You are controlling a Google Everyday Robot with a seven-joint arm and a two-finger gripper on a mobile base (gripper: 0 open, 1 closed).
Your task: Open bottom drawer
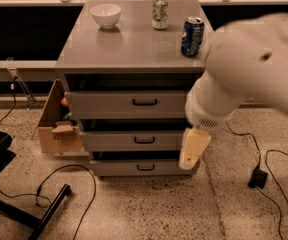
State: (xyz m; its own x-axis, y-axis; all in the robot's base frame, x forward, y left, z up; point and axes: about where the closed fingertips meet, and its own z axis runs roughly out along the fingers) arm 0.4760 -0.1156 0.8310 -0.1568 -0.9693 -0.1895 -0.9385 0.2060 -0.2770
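The grey cabinet has three drawers. The bottom drawer (134, 168) has the shortest front and a small black bar handle (145, 167); its front sits about level with the drawers above. My white arm (249, 69) reaches in from the right and covers the cabinet's right side. My gripper (194, 149), cream-coloured, hangs down from the arm in front of the right end of the middle drawer (129, 140), just above the bottom drawer's right end and well right of its handle.
On the cabinet top (129, 49) stand a white bowl (105, 15), a silver can (159, 12) and a blue can (192, 36). A cardboard box (59, 124) stands left of the cabinet. Cables (59, 184), a chair base (14, 204) and a power adapter (258, 176) lie on the floor.
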